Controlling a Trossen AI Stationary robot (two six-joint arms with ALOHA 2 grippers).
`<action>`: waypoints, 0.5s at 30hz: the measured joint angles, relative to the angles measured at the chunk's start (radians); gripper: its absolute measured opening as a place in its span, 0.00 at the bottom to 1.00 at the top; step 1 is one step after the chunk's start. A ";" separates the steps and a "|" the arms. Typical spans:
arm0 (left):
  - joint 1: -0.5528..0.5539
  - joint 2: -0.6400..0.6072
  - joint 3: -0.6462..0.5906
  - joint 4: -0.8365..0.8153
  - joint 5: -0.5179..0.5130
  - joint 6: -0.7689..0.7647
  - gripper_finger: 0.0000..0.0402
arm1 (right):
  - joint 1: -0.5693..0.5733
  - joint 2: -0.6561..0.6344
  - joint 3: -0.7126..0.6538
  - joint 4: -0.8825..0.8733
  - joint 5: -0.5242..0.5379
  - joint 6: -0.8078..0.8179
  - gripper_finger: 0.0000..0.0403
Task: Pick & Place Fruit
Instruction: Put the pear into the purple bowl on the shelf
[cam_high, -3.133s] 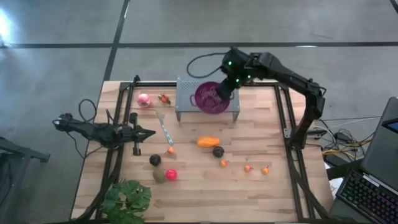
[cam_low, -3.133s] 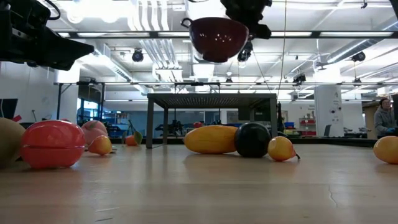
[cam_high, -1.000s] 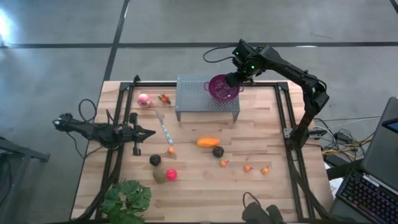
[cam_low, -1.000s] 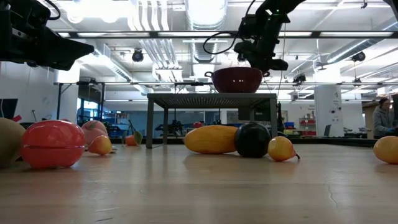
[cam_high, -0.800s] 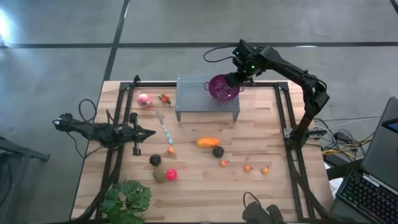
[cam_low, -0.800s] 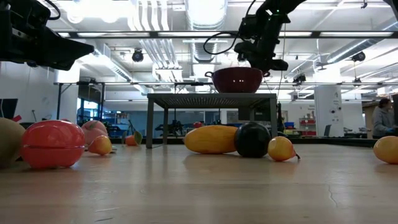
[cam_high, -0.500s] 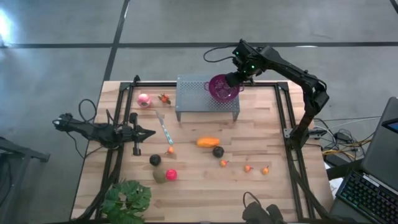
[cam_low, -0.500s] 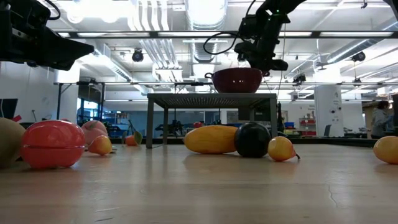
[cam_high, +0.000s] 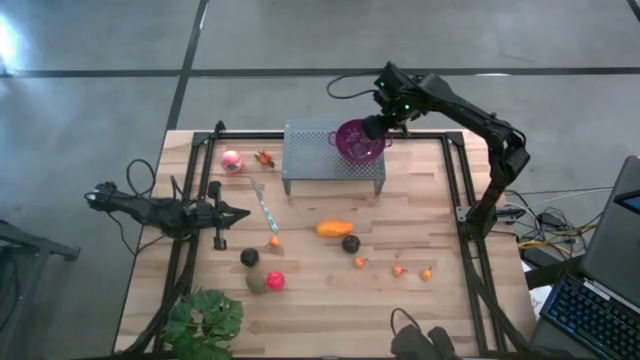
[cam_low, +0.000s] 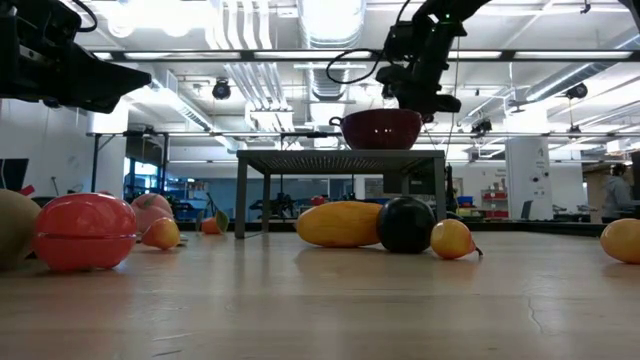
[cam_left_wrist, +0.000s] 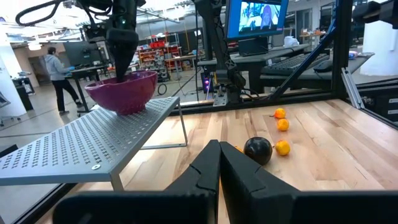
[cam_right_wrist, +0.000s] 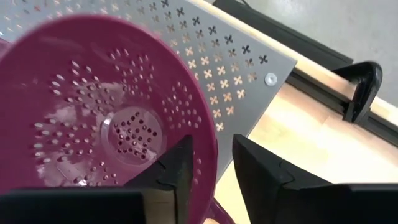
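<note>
The fruit looks like light, hard plastic toys, so the round ones, like the dark ball (cam_high: 350, 243) and red ball (cam_high: 275, 280), will probably roll and slip; I'd pinch them across the middle. The elongated orange piece (cam_high: 334, 228) wants a grip across its narrow width.

All of it sits on the wooden table (cam_high: 420, 310), well away from both sets of jaws. The right gripper (cam_right_wrist: 211, 163) is parted a little, straddling the rim of the purple bowl (cam_right_wrist: 81, 112) on the perforated metal stand (cam_high: 310, 168), apparently loosening its hold. The left gripper (cam_left_wrist: 219, 163) is clenched on nothing, with the dark ball out ahead of its tips.
</note>
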 joint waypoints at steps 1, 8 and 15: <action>0.000 0.000 0.000 0.000 0.000 0.000 0.03 | 0.000 -0.004 0.000 0.005 0.000 0.000 0.30; 0.000 0.000 0.000 0.000 0.000 0.000 0.03 | 0.000 -0.035 0.017 0.011 0.000 -0.011 0.34; 0.000 0.000 0.000 0.000 0.000 0.000 0.03 | 0.012 -0.079 0.093 0.016 0.000 -0.040 0.34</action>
